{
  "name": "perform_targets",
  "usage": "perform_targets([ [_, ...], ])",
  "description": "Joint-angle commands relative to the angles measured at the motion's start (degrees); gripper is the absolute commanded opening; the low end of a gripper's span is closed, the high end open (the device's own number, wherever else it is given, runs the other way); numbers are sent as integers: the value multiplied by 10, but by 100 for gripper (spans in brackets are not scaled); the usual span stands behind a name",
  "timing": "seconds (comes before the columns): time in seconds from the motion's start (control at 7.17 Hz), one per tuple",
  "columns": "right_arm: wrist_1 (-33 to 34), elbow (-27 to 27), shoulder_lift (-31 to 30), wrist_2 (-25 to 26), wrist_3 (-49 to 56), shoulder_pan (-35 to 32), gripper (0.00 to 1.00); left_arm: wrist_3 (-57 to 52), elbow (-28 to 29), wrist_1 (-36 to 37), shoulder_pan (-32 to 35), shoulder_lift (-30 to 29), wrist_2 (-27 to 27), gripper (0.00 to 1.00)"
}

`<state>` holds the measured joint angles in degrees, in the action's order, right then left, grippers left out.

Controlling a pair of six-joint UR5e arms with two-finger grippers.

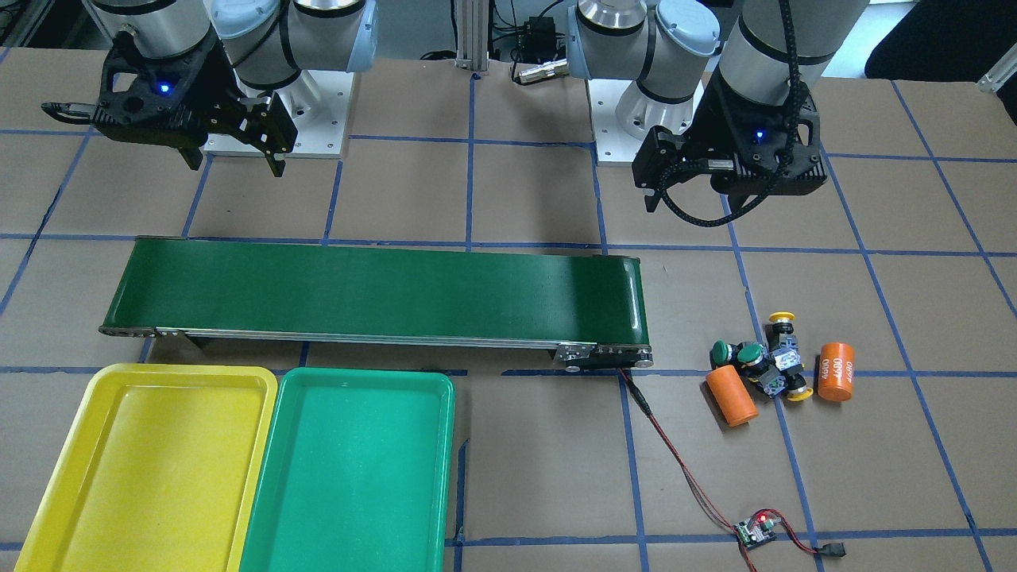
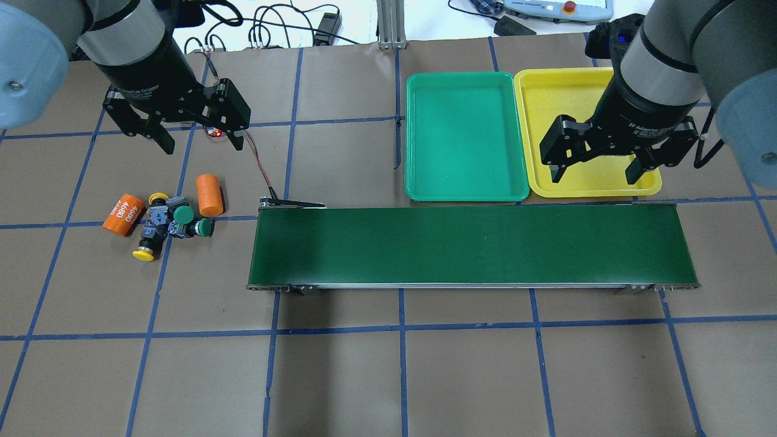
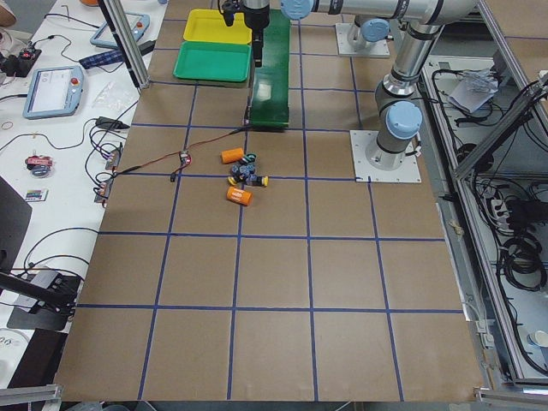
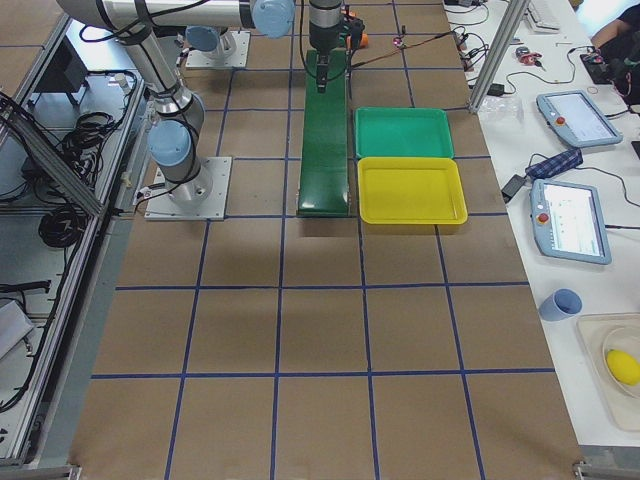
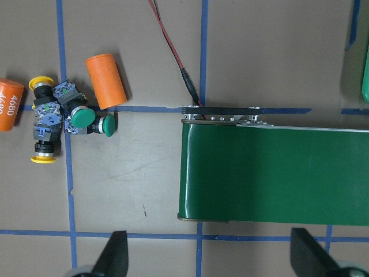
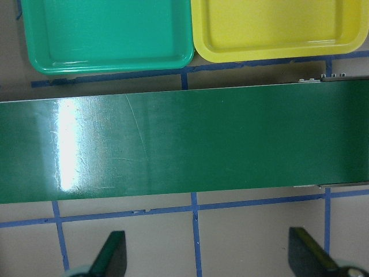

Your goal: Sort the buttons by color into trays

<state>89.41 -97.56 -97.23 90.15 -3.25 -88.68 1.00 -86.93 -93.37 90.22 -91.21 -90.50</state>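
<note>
Several buttons (image 2: 170, 226) lie in a tight cluster at the table's left end. Two have green caps (image 2: 183, 213) and two have yellow caps (image 2: 143, 255), all on black-grey bodies. The cluster also shows as buttons (image 1: 763, 361) and buttons (image 5: 60, 112). My left gripper (image 2: 200, 138) hangs open above the table just beyond the cluster, holding nothing. The green tray (image 2: 464, 133) and the yellow tray (image 2: 558, 91) sit side by side past the belt, both bare inside. My right gripper (image 2: 595, 174) is open high above the belt, with nothing between its fingers.
A long dark-green conveyor belt (image 2: 473, 246) runs across the middle. Two orange cylinders (image 2: 209, 195) marked 4680 flank the buttons. A red-black cable (image 1: 675, 461) runs from the belt's end to a small circuit board (image 1: 755, 531).
</note>
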Motion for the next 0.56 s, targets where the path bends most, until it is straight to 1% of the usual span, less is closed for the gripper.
perform_targets([
  [0.0,0,0,0,1,1,0,100,-2,6,-6,1,13,-2,100],
  [0.14,-2,0,-1,2,1,0,100,-3,-7,-8,1,16,-3,100],
  [0.42,-2,0,-1,0,0,0,100,-6,-9,-7,-7,16,-1,100],
])
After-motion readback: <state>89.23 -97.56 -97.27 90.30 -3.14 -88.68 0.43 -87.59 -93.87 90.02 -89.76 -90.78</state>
